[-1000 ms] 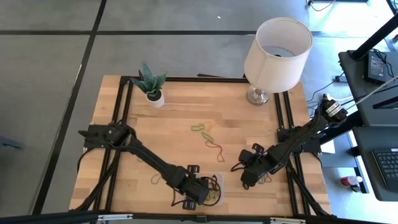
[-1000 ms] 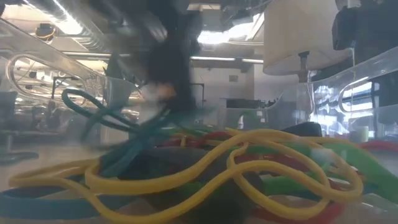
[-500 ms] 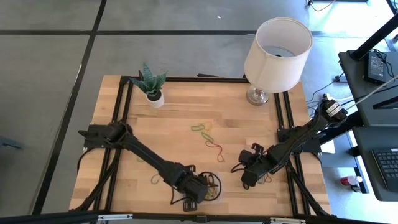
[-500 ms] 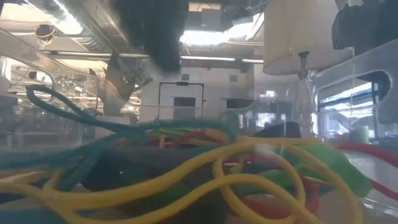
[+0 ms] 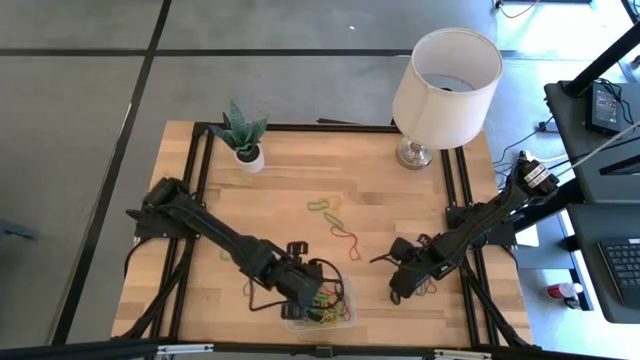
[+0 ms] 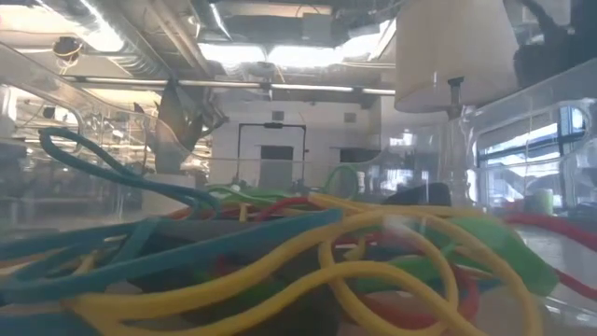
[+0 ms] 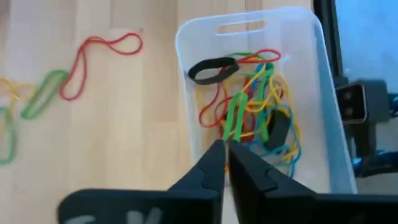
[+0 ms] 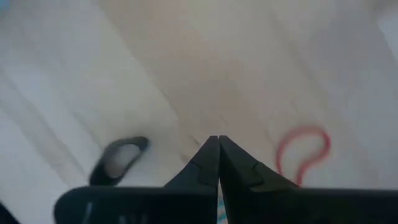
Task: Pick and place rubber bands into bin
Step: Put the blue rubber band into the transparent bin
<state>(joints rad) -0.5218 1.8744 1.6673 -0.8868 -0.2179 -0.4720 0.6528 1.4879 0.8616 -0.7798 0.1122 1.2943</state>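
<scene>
You see the left gripper [image 7: 225, 149] over the far-left part of the bin [image 7: 323, 93], fingers [image 7: 208, 171] pressed together with nothing between them. The bin [image 5: 345, 318] sits at the table's [image 5: 290, 180] front edge, near the middle, holding a tangle of rubber bands [image 7: 249, 109]: yellow, red, green, blue and black. In the low view the pile [image 6: 308, 252] fills the foreground. Loose bands [image 5: 322, 207] lie mid-table, green and yellow, with a red one [image 5: 346, 240] beside them; another [image 5: 249, 288] lies left of the bin. Your right gripper [image 8: 218, 146] is low over the wood at front right, fingers closed and empty, a red band [image 8: 305, 152] and a black band [image 8: 119, 158] on either side. A lamp [image 5: 445, 80] and a potted plant [image 5: 243, 135] stand at the back.
</scene>
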